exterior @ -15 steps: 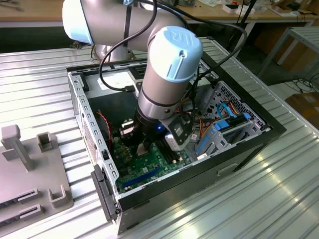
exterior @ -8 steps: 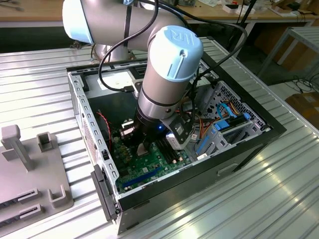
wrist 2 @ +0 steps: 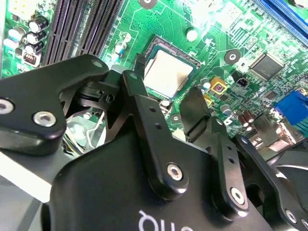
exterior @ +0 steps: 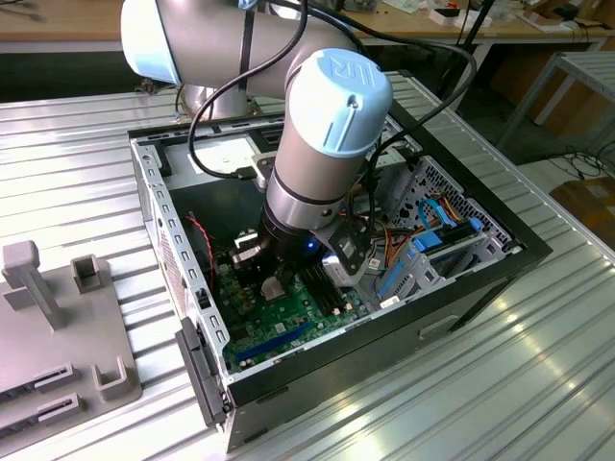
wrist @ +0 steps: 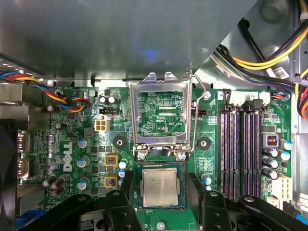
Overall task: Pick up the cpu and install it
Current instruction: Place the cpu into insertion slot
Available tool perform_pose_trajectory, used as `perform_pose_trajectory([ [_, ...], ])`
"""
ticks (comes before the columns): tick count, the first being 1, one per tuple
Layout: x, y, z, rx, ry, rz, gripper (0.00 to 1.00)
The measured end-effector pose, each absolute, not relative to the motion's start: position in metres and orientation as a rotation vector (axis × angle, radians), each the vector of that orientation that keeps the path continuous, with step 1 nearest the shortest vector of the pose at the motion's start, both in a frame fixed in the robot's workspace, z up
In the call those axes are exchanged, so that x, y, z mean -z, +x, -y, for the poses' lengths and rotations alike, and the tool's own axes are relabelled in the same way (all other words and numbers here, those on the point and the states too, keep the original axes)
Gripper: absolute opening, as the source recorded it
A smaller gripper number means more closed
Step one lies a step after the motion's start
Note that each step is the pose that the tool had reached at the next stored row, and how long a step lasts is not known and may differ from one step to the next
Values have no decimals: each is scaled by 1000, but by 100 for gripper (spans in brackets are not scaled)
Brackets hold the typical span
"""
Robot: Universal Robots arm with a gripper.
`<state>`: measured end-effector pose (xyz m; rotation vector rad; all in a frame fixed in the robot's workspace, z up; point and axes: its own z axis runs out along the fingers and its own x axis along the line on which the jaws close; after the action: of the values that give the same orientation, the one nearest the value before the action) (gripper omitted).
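The cpu [wrist: 160, 187], a small pale silvery square, lies flat in the black socket on the green motherboard [wrist: 214, 127]; it is also in the second wrist view [wrist 2: 168, 73] and shows as a pale patch in the exterior view [exterior: 273, 286]. My gripper [wrist: 160, 185] hovers just above it, open, with one black finger [wrist: 127, 185] on each side of the socket and apart from the chip. In the second wrist view the gripper [wrist 2: 166, 94] straddles the chip in the same way. The socket's metal load plate [wrist: 161, 118] stands swung up, its lever [wrist: 195, 115] raised.
The board sits inside an open black computer case [exterior: 461, 288] on a ribbed metal table [exterior: 67, 182]. Memory slots [wrist: 240, 149] run beside the socket. Cable bundles [wrist: 269, 53] and a blue drive cage [exterior: 423, 254] crowd one side. A grey fixture [exterior: 58, 317] stands at the exterior view's left.
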<state>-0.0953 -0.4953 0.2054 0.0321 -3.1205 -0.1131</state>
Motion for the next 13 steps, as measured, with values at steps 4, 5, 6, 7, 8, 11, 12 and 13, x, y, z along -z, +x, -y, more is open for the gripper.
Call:
perform_pose_trajectory([
  [4,-204,-95,495,113,43,3120,56],
  [5,-203,-95,495,113,45,3120,56],
  [6,-203,-95,495,113,46,3120,56],
  [7,-202,-95,495,113,46,3120,56],
  [8,-202,-95,495,113,46,3120,56],
  [11,-202,-95,495,113,46,3120,47],
  [12,-202,-95,495,113,46,3120,47],
  [13,-202,-95,495,113,46,3120,47],
])
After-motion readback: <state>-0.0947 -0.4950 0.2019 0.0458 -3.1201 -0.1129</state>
